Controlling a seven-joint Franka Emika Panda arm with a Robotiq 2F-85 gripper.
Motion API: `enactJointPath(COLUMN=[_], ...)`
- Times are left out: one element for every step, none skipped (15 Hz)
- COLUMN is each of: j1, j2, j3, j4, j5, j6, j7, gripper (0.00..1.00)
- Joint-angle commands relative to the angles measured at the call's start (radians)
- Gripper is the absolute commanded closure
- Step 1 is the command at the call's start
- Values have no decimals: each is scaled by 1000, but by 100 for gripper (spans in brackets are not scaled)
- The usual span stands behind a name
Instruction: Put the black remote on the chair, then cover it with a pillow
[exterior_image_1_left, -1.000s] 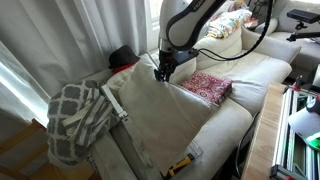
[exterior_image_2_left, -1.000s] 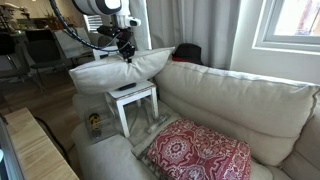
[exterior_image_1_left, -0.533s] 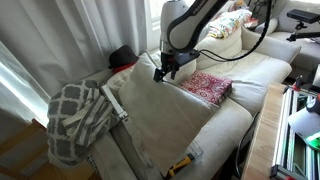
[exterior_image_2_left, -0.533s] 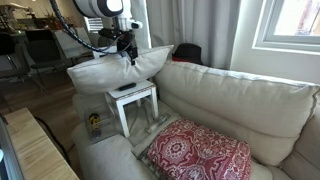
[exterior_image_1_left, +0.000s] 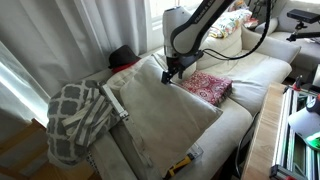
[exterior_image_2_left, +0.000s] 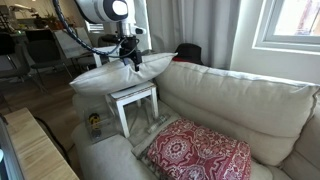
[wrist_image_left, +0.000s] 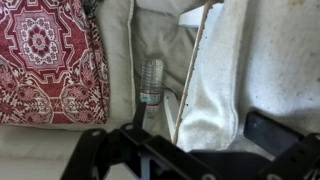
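Nearest the camera in an exterior view, a small yellow-and-black object (exterior_image_1_left: 180, 162) lies just below the near edge of the pillow (exterior_image_1_left: 165, 112), and a grey-and-white lattice blanket (exterior_image_1_left: 78, 118) is heaped beside the pillow's curtain-side edge. The pillow, large, square and cream, lies on its broad face, slightly tilted, filling the middle of that view. In an exterior view it rests across the top of a small white table (exterior_image_2_left: 137, 100), with 1 end reaching the chair (exterior_image_2_left: 235, 100), the cream couch. The gripper (exterior_image_1_left: 171, 72) hangs over the pillow's far edge, fingertips pointing down at the fabric; whether they touch it I cannot tell. In the wrist view its 2 fingers stand spread wide at the bottom of the picture with the pillow's edge between them, so the pillow lies free of the grip. That view also shows a clear plastic bottle (wrist_image_left: 150, 85) lying just beside the pillow, between it and a red patterned cushion (wrist_image_left: 45, 55). The red cushion sits on the chair's seat, near the pillow on the side away from the blanket. Beyond the pillow rises the chair's back, and past that a black object (exterior_image_1_left: 122, 55) sits against the pale curtain (exterior_image_1_left: 60, 40). The black remote cannot be made out in any view.
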Motion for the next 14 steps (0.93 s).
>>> enactJointPath(j1=[18,22,26,26,25,23,21,19,14,2,-6,-15,-24,-33], j2=[18,18,20,20,21,23,23,22,18,13,7,2,-6,-15], j3=[-13,-20,-29,-34,-39,-43,-45,-47,-49,-44,-45,-44,-43,-43], j4=[15,15,16,18,20,21,21,21,20,19,20,21,22,25], j5=[-48,-63,-83,-97,-109,-118,-123,-126,-127,-121,-115,-106,-97,-85], j6=[-51,-63,-76,-84,-85,-82,-80,-82,-84,-84,-87,-90,-91,-100], j7=[34,38,46,52,60,67,73,75,71,46,39,34,31,36], gripper=[0,0,0,0,0,0,0,0,0,0,0,0,0,0])
